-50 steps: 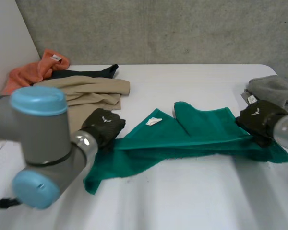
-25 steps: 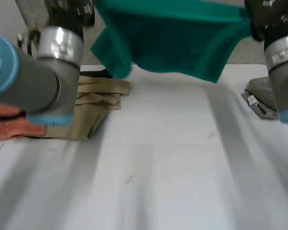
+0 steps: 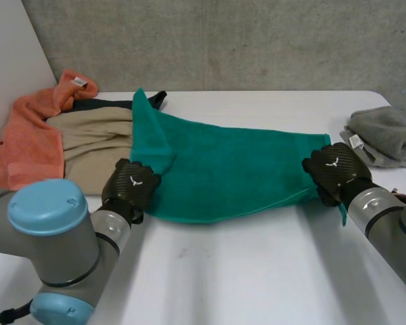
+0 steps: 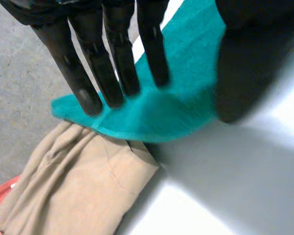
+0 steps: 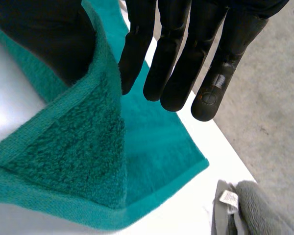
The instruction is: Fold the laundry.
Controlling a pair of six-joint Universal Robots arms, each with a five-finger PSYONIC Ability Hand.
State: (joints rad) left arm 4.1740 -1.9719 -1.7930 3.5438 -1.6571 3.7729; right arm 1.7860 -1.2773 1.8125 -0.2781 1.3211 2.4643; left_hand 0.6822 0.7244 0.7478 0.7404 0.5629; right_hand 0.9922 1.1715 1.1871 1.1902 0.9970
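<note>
Teal towel [image 3: 223, 169] now lies spread across the middle of the white table [image 3: 257, 271]. Half a second ago it hung in the air between the raised arms; before that it lay crumpled. So the fling-out looks done and the cloth is mostly flat, ready for a first fold.

Left hand [image 3: 130, 184] is at the near left corner, straight fingers [image 4: 115, 73] and thumb apart, letting go of the cloth. Right hand [image 3: 335, 169] pinches the right end, with the hem doubled over beside its thumb.

The far left corner is not flat: it rides up over the beige garment [image 3: 88, 139], so it probably needs tugging clear. Orange towel [image 3: 27, 145] is far left, grey cloth [image 3: 386, 132] far right.
</note>
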